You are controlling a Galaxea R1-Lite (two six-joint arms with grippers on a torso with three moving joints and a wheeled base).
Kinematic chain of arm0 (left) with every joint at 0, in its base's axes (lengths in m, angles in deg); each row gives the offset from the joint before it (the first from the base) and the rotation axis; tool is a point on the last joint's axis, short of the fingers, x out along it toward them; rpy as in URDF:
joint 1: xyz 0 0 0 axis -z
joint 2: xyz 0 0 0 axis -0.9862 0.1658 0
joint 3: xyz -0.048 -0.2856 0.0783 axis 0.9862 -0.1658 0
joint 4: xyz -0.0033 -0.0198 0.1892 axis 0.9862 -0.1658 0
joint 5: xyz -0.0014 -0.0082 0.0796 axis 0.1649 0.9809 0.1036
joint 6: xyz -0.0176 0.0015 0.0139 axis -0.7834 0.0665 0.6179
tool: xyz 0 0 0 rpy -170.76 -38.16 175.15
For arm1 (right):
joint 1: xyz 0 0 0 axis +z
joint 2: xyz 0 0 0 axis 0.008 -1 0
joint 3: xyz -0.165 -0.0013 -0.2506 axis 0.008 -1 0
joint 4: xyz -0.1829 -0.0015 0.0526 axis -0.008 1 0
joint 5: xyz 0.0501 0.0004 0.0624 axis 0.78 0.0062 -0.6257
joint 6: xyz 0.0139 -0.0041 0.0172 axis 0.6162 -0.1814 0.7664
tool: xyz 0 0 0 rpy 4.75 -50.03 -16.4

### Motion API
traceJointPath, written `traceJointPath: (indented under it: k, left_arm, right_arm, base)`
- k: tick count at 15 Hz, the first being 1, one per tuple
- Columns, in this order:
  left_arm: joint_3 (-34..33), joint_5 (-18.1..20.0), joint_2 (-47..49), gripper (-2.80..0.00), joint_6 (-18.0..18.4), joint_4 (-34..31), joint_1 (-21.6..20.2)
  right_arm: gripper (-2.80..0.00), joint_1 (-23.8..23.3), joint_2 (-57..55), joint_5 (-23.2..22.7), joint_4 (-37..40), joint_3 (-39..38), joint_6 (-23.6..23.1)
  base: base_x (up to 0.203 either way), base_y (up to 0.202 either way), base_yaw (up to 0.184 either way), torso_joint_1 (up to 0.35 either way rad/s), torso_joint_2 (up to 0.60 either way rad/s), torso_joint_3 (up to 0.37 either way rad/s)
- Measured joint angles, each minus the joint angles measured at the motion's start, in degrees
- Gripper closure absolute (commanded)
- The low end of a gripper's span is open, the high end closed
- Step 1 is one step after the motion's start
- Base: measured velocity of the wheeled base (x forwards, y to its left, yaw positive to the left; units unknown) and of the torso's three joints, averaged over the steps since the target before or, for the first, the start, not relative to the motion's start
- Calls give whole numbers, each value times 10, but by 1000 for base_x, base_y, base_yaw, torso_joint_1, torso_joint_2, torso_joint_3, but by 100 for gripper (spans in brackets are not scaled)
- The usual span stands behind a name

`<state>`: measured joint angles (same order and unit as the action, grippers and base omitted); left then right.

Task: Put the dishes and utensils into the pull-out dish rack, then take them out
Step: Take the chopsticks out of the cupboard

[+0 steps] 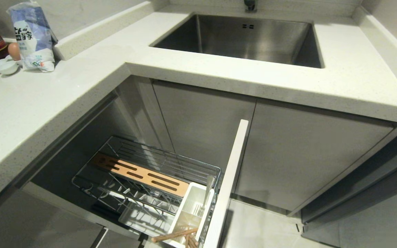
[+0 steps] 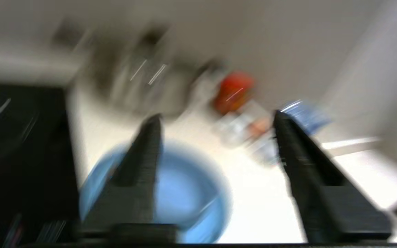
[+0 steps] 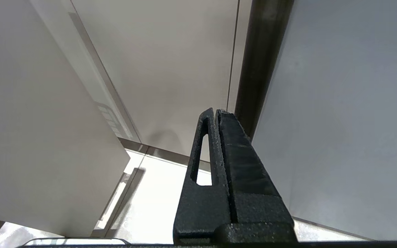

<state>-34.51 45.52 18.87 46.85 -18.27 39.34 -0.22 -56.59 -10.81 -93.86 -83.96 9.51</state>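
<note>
You are hovering the left gripper (image 2: 215, 144), fingers spread and empty, over the blue plate (image 2: 184, 193): glazed, slippery, fragile, so pinch its rim.

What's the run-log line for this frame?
left gripper: open, empty, above blue dish on counter | right gripper: shut, parked | rack: pulled out | caddy: chopsticks, fork
</note>
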Motion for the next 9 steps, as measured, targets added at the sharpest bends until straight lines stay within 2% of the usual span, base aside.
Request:
traceJointPath:
  k: [3,5,7,9]
  left_arm:
    - [150,15,36,0,25,-15,86]
    - [255,24,82,0,30,-60,156]
    - [315,15,137,0,22,-122,242]
    - [345,-11,187,0,14,-172,352]
  right_arm:
    - [0,0,0,0,0,0,0]
    - [0,0,0,0,0,0,0]
    - [0,0,0,0,0,0,0]
    - [0,0,0,0,0,0,0]
  base:
    - [0,0,0,0,0,0]
    - [0,0,0,0,0,0]
    - [0,0,0,0,0,0]
    - [0,0,0,0,0,0]
